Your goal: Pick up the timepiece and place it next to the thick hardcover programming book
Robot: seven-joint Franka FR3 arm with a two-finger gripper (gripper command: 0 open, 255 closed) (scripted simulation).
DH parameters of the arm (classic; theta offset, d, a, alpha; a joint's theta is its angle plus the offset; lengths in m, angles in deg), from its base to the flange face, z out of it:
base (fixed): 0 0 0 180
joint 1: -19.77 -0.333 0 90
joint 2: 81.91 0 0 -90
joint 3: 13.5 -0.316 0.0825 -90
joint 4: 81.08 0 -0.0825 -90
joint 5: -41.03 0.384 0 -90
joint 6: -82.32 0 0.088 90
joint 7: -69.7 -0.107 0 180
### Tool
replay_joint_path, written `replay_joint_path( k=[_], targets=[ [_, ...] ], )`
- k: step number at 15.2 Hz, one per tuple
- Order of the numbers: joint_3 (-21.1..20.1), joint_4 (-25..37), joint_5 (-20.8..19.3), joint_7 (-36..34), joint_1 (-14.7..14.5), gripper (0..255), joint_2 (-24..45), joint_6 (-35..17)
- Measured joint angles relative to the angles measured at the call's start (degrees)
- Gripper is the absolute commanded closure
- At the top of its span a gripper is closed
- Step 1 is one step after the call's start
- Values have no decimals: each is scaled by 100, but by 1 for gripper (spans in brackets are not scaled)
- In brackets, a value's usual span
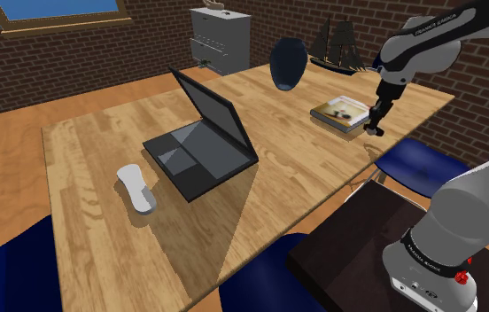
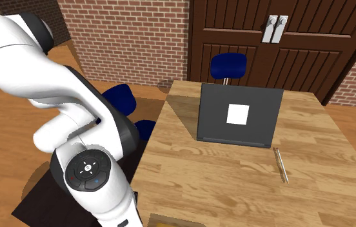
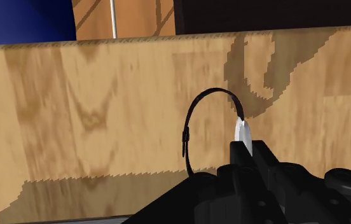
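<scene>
In the wrist view, a wristwatch (image 3: pixel 196 130) with a black looped strap and a pale face sits between my fingers (image 3: pixel 239 159), just above the wooden table (image 3: pixel 91 108). My black gripper (image 3: pixel 250 156) is shut on it. From the shoulder view, the gripper (image 1: pixel 376 127) hangs low over the table's right edge. It is just to the right of a thick book (image 1: pixel 342 113) with a light cover that lies flat there. A corner of that book (image 2: pixel 170 221) shows in the second exterior view beside the white arm (image 2: pixel 73 122).
An open dark laptop (image 1: pixel 200 142) stands mid-table, with a white handheld object (image 1: pixel 136 188) on the shoulder view's left. A dark vase (image 1: pixel 288 62) and a ship model (image 1: pixel 337 44) stand behind the book. A pen (image 2: pixel 280 165) lies by the laptop. Blue chairs (image 1: pixel 424 164) ring the table.
</scene>
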Motion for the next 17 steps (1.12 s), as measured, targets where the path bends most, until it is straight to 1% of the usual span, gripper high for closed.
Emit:
replay_joint_path(
  k=[3,8,9,15,17],
  targets=[
    [34,-100,35,48,-12,255,117,-210],
    [38,-118,41,53,-14,255,136,-249],
    [38,-118,41,53,-14,0,136,-249],
    [38,-118,41,53,-14,0,136,-249],
    [21,15,-4,31,11,0,8,-4]
  ],
)
